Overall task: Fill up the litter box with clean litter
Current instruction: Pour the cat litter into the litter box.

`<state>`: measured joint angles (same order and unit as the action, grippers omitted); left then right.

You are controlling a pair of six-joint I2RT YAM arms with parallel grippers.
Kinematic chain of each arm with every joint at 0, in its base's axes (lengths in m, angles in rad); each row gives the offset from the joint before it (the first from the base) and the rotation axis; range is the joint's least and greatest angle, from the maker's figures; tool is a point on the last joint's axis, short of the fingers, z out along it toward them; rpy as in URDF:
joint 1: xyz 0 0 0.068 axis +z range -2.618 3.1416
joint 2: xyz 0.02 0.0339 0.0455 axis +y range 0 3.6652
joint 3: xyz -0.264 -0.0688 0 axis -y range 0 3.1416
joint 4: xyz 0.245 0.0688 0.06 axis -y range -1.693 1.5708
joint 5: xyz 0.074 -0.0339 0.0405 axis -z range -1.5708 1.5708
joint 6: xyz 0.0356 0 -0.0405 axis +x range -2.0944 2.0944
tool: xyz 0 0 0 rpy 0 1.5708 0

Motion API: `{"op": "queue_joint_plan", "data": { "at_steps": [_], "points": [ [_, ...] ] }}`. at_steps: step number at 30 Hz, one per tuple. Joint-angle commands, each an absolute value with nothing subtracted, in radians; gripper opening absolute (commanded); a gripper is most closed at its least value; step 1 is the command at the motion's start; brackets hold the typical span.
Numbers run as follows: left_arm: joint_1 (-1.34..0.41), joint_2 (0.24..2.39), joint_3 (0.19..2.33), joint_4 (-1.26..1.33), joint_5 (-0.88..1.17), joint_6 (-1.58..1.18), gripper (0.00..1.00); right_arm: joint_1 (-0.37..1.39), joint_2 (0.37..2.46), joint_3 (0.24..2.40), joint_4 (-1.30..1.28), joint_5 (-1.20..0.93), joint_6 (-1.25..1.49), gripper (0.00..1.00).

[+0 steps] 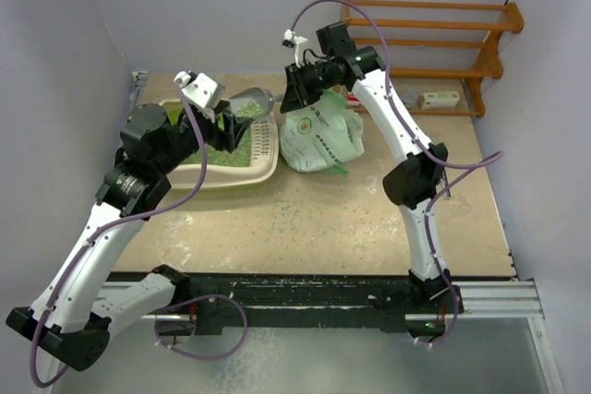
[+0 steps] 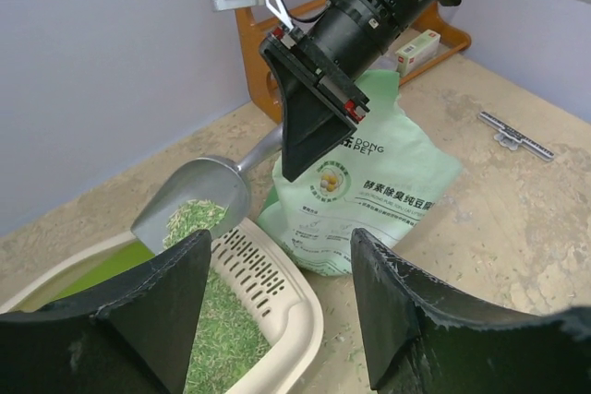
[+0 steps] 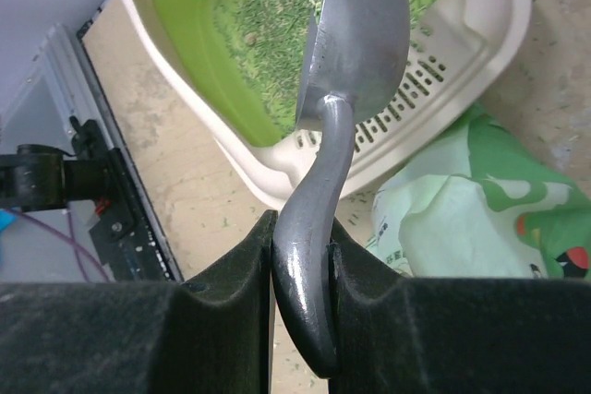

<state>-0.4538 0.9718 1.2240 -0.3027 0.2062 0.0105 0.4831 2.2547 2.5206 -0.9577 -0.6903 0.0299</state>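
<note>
One litter box [image 1: 233,180], one scoop [image 1: 251,99], one bag [image 1: 323,140]

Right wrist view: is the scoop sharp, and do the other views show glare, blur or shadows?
Right wrist: the scoop is mostly sharp, with a pale glare streak along its handle. Left wrist: its own fingers are dark and blurred, but the bag print is readable. Top external: even light, only faint shadows on the table.

A pale green printed plastic bag [image 1: 319,140] stands at the far middle of the beige counter [image 1: 369,228]. A grey metal scoop [image 1: 249,101] is raised just left of it. An orange wooden rack [image 1: 434,39] stands far right, with a small white carton [image 1: 439,99] near it.
</note>
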Motion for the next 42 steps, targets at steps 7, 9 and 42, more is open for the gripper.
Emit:
{"op": "queue_joint_plan", "data": {
  "at_steps": [7, 9, 42],
  "points": [
    [-0.449, 0.968, 1.204, -0.258, 0.160, 0.001, 0.59, 0.535, 2.216, 2.662, -0.896, -0.609, -0.037, 0.00],
    [-0.449, 0.972, 1.207, -0.255, 0.160, 0.008, 0.59, 0.564, 2.216, 2.672, -0.896, -0.609, -0.037, 0.00],
    [-0.449, 0.930, 1.113, -0.191, 0.101, 0.033, 0.59, 0.726, 2.262, 2.503, -0.577, 0.180, -0.651, 0.00]
  ]
}}
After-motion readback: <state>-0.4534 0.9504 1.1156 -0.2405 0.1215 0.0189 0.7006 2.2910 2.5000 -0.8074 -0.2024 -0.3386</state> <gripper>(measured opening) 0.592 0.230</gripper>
